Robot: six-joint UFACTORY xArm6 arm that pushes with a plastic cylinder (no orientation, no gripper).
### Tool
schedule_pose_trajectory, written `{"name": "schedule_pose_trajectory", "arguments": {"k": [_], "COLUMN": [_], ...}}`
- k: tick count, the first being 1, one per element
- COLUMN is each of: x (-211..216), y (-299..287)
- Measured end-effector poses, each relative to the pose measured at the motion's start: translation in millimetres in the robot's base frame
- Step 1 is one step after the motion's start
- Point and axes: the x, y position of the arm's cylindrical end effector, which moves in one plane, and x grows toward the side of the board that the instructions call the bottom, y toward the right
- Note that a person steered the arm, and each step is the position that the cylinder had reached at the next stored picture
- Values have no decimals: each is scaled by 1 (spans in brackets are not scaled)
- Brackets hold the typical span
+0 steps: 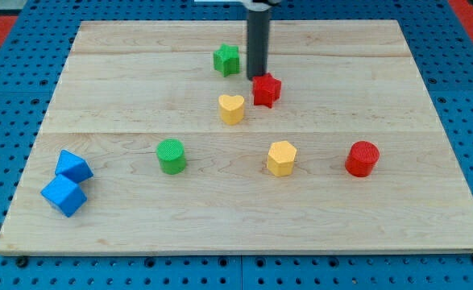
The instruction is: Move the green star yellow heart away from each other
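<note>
The green star (226, 60) lies near the view's top centre of the wooden board (139, 217). The yellow heart (231, 108) lies a little below it, with a gap between them. My tip (257, 76) is at the end of the dark rod, just right of the green star and at the upper left edge of the red star (266, 89), which sits right of the yellow heart. The tip is above and right of the heart.
A green cylinder (171, 155) lies left of centre, a yellow hexagon block (282, 158) right of centre, a red cylinder (363, 158) farther right. A blue triangular block and a blue cube sit at the lower left. Blue pegboard surrounds the board.
</note>
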Motion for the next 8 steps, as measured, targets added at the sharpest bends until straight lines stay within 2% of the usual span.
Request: {"name": "schedule_pose_trajectory", "arguments": {"k": [1,2,3,4,5,6,7,8], "x": [-34,-59,-51,-85,-91,-102,-102,-47], "y": [-95,-160,-68,-33,-89,-182,-186,-161]}}
